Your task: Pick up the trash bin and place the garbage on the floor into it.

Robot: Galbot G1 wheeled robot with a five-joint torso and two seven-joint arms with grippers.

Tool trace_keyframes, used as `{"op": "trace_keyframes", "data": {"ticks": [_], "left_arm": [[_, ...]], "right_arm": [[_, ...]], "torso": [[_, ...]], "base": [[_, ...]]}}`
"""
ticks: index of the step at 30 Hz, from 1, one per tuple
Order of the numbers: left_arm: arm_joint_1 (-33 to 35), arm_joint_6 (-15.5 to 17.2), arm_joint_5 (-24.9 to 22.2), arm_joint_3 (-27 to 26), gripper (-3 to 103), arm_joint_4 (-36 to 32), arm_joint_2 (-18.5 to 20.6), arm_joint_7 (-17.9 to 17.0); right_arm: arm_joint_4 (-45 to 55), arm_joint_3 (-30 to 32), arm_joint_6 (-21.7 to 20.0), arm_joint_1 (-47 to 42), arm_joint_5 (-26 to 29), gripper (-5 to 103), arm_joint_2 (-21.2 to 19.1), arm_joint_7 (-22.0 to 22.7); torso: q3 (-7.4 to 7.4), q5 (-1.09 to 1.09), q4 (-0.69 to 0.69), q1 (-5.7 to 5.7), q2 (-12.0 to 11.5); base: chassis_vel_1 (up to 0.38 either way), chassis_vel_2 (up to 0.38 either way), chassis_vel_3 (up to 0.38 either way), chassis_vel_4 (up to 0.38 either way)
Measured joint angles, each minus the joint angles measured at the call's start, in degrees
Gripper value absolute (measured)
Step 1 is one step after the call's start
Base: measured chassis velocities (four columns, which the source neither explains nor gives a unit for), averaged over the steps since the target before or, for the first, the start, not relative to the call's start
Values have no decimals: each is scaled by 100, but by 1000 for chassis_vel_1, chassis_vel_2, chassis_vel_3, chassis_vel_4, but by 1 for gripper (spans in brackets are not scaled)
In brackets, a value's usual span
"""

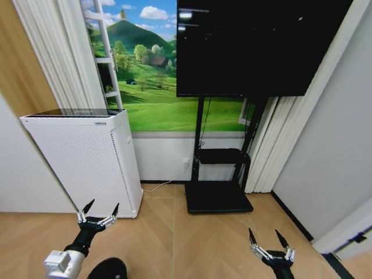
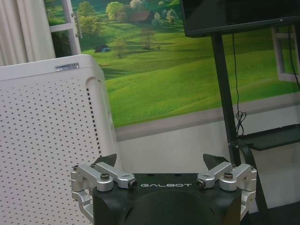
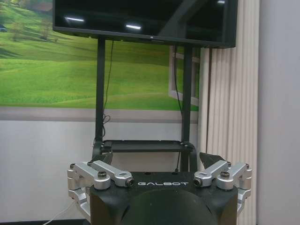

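Observation:
My left gripper (image 1: pixel 103 204) hangs open low on the left, in front of the white perforated appliance (image 1: pixel 87 160), with nothing between its fingers. In the left wrist view the left gripper (image 2: pixel 161 159) points at that appliance (image 2: pixel 47 140) and the wall. Low on the right, my right gripper (image 1: pixel 264 233) is open and holds nothing. In the right wrist view the right gripper (image 3: pixel 158 155) faces the TV stand (image 3: pixel 140 145). The floor (image 1: pixel 174 232) is tan herringbone parquet. The garbage is out of view. A black rounded shape (image 1: pixel 108 269) sits at the bottom edge by my left arm; I cannot tell whether it is the trash bin.
A large black TV (image 1: pixel 256 46) on a black stand with a flat base (image 1: pixel 218 197) stands against the back wall. White curtains (image 1: pixel 267 145) hang to its right, and a grey wall (image 1: pixel 331 163) closes the right side. Open floor lies between the grippers.

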Motion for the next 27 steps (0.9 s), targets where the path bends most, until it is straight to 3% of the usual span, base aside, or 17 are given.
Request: {"op": "trace_keyframes", "data": {"ticks": [27], "left_arm": [[0,0,0,0,100,0,0,0]], "right_arm": [[0,0,0,0,0,100,0,0]], "torso": [[321,0,2,256,579]], "base": [[-5,-6,-4,-6]]}}
